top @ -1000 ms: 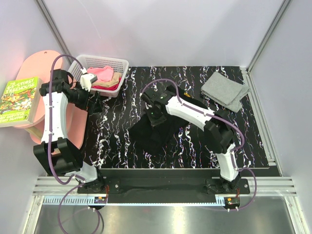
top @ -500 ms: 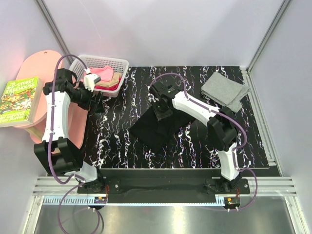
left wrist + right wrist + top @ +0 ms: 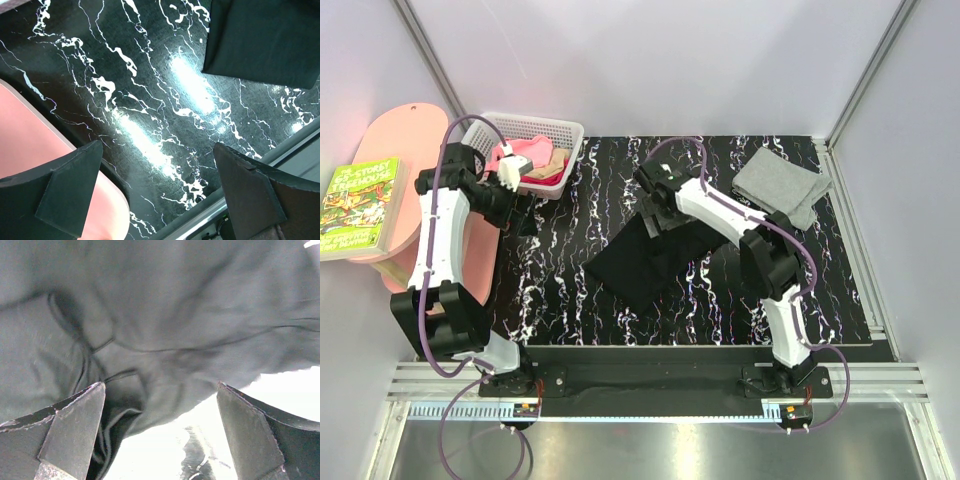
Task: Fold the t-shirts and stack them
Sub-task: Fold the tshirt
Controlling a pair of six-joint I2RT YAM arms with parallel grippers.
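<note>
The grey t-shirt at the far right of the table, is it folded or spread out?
Folded. The grey t-shirt lies as a small compact rectangle, with a second layer showing along its right edge.

The book (image 3: 358, 208) is showing "STOREY TREEHOUSE" on its green cover; the number before it is blurring.

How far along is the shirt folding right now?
Done: one grey shirt lies folded at the far right corner of the table. In hand: the black shirt lies mid-table, seemingly partly folded, with the right gripper open over it, gripping nothing. Still to do: pink, tan and red shirts sit in the white basket, near the open, empty left gripper; nothing is stacked yet.
</note>
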